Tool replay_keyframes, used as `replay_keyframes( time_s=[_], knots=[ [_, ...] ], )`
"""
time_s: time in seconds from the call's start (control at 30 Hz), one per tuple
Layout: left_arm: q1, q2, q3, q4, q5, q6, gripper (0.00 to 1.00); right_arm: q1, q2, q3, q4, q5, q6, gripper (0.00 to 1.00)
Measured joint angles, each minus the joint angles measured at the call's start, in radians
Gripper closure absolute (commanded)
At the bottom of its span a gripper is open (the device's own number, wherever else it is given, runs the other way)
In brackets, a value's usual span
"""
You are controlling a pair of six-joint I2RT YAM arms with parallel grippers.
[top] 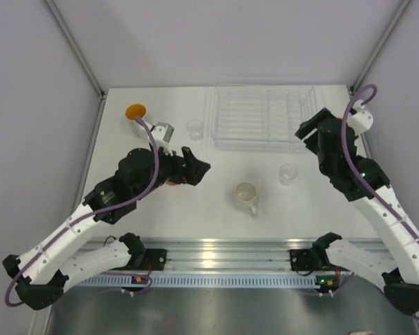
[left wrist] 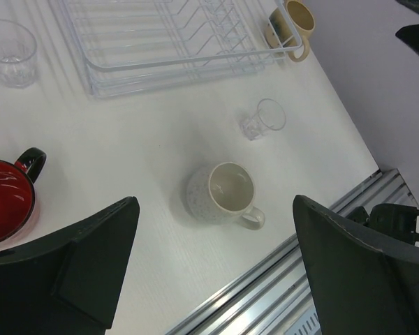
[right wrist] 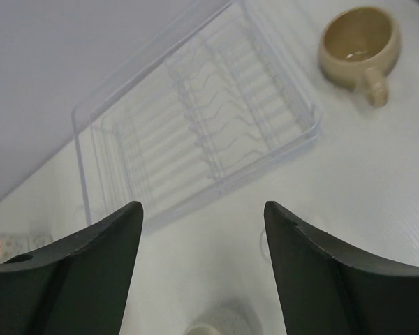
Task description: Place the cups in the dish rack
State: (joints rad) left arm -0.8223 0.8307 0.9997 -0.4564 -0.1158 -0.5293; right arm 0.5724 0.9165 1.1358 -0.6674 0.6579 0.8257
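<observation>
Left fingers (left wrist: 91, 251) and right fingers (right wrist: 77, 258) both stand released and empty; a misaligned left descent could tip the white mug (left wrist: 220, 193) or strike the nearby red mug (left wrist: 3, 202).

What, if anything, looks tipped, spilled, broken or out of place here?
Nothing stands out. The dish rack lies flat and empty. The white mug, the clear glass beside it, the tan mug and the red mug all stand upright, with no spill or breakage visible.

Speckled white mug (left wrist: 220, 195), tan mug (left wrist: 298, 19), red mug (left wrist: 5, 202) (black handle).
</observation>
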Motion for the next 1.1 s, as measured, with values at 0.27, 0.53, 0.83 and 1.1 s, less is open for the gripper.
replay_keyframes(
  time_s=[0.27, 0.53, 0.83, 1.1],
  knots=[
    [0.000, -0.064, -0.027, 0.001, -0.001, 0.000, 0.03, -0.370, 0.122, 0.104, -0.011, 0.003, 0.003, 0.40],
    [0.000, -0.064, -0.060, -0.001, 0.019, 0.000, 0.03, -0.653, 0.278, 0.088, 0.105, -0.173, -0.092, 0.38],
    [0.000, -0.060, -0.060, 0.000, 0.021, 0.012, 0.03, -0.780, 0.563, 0.151, 0.173, -0.329, -0.146, 0.45],
    [0.000, -0.060, -0.060, 0.000, 0.018, 0.036, 0.03, -0.839, 0.751, 0.256, 0.170, -0.389, -0.187, 0.50]
  ],
)
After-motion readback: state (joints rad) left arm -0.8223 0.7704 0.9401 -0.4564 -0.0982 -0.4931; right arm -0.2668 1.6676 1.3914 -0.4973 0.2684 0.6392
